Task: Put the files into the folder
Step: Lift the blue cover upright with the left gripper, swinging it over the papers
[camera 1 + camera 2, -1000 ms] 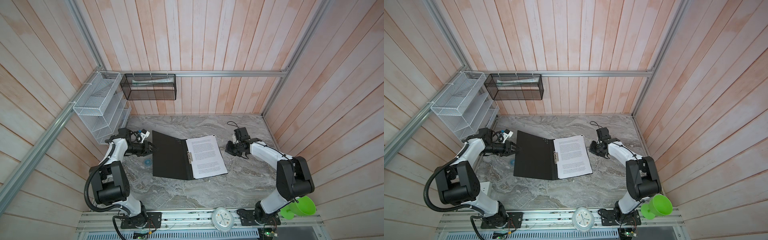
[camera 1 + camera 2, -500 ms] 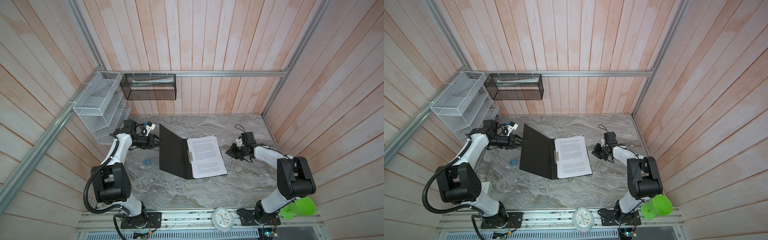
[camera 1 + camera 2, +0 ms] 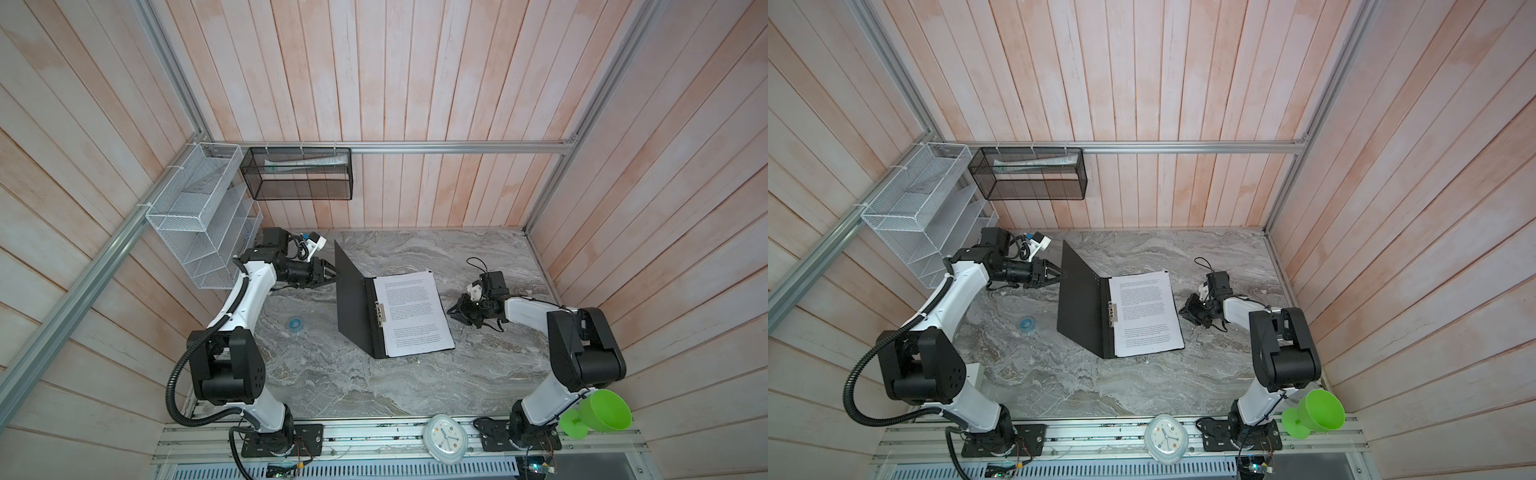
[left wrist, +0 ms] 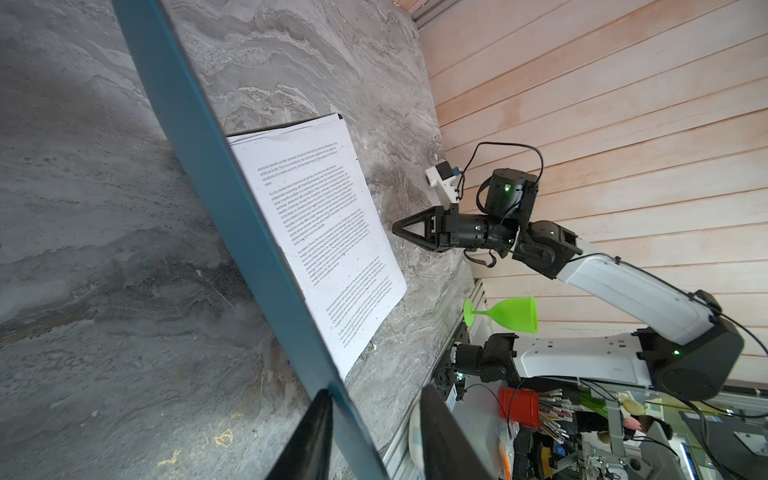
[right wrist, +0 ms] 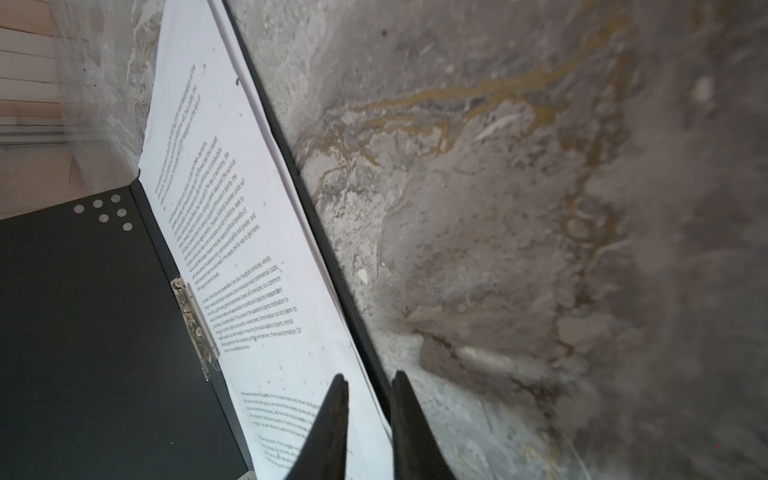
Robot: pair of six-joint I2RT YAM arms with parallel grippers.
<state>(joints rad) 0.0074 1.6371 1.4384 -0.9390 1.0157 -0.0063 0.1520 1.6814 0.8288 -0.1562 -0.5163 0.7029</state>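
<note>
The folder point(image 3: 353, 307) lies open at the centre of both top views, its left cover tilted up off the surface point(image 3: 415, 382). The files point(image 3: 411, 316) lie flat on its right half. The left end effector point(image 3: 333, 274), partly open, straddles the raised cover's edge. The right end effector point(image 3: 453, 309), narrowly open and holding nothing, sits just right of the files.

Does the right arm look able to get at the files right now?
Likely yes: the right gripper sits close beside the files, nothing stands between them, and the folder stands open.
</note>
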